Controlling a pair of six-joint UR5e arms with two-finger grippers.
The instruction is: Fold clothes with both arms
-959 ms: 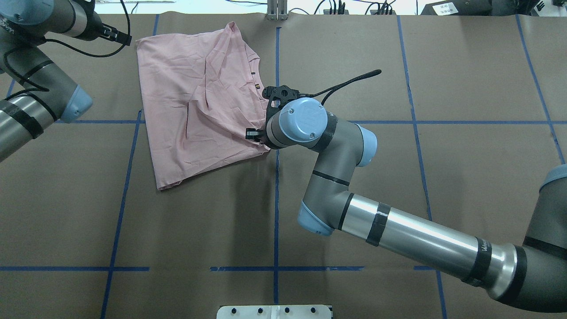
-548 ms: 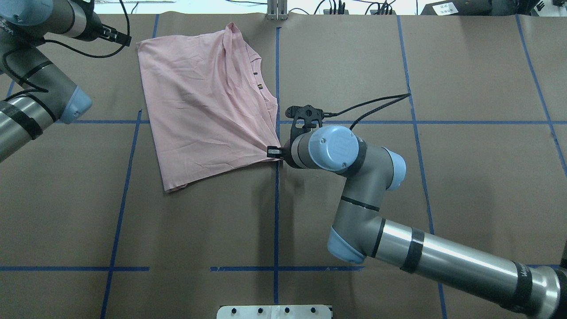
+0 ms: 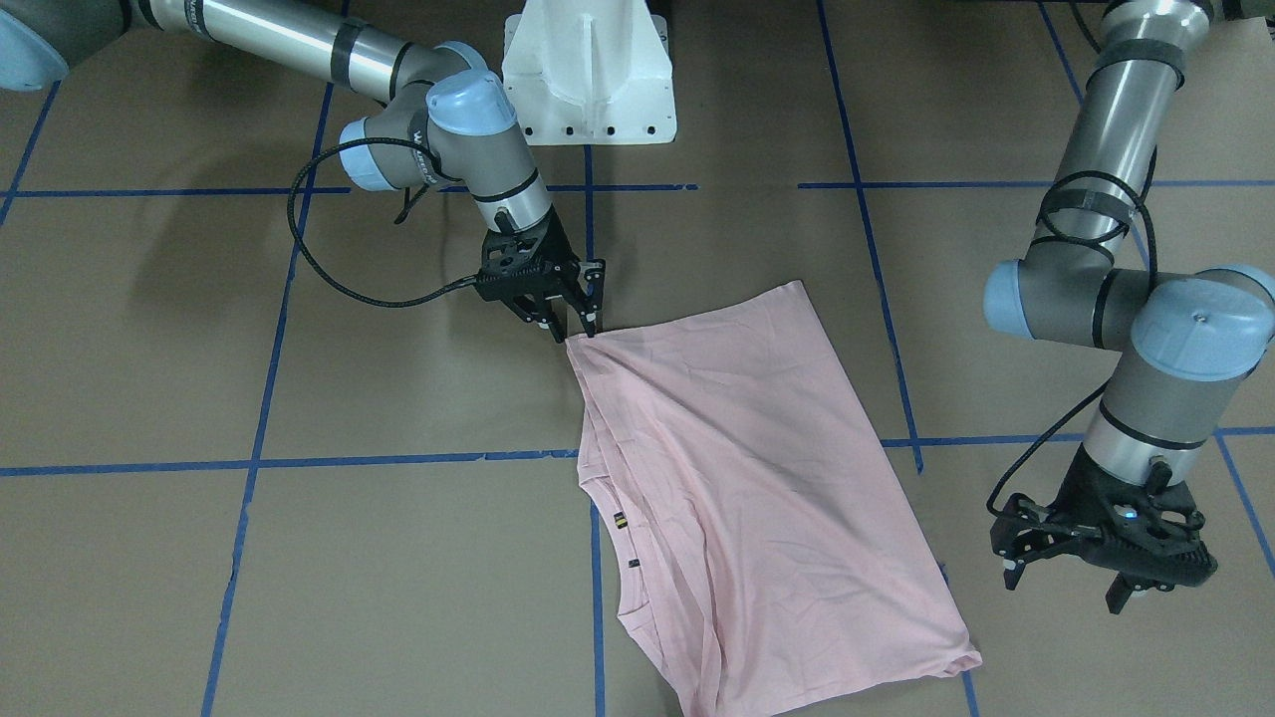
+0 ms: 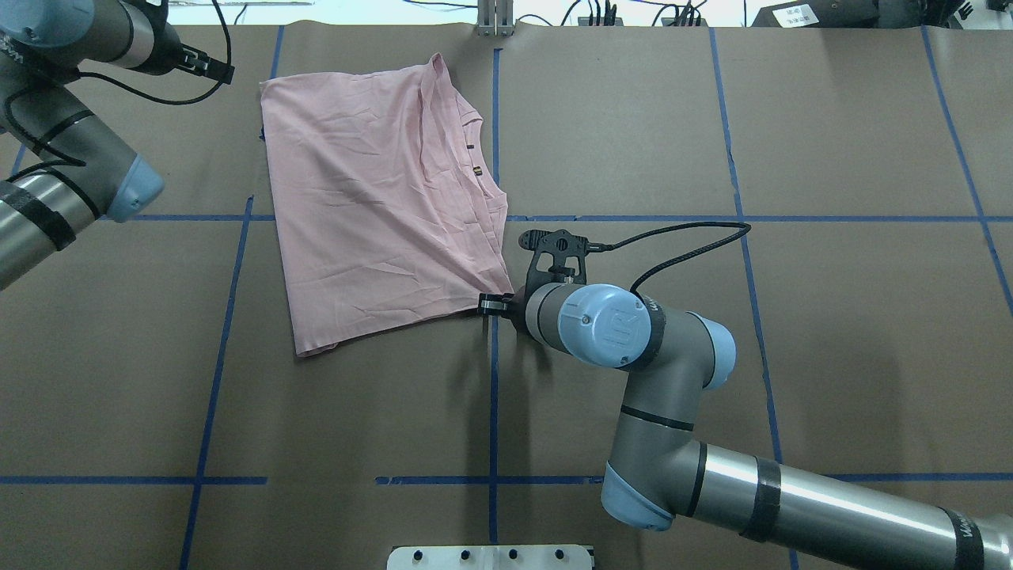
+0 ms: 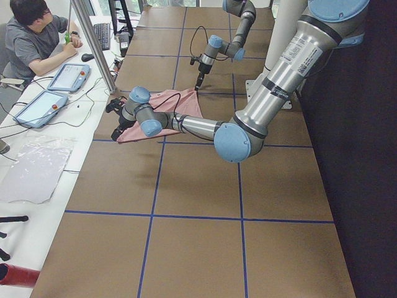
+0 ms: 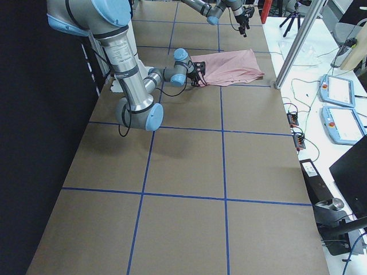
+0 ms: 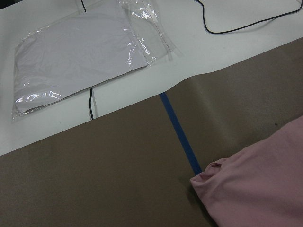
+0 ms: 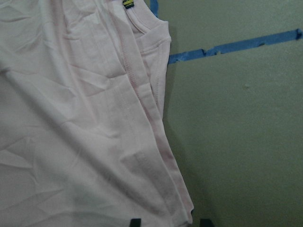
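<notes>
Nearest me, my right pincer [image 3: 576, 334] is opening, letting go of the near right corner of the pale pink T-shirt [image 4: 372, 198]. The cloth is drawn in creases toward the pincer, just beside a blue tape line [image 4: 493, 396] on the brown desk [image 4: 744, 377]. From there the T-shirt lies doubled over, plain side up, spreading away toward the far left, its collar [image 4: 473, 158] along the right edge. Farthest out, my left pincer [image 3: 1064, 590] hangs with its jaws spread, holding nothing, near the T-shirt's far left corner but apart from it.
</notes>
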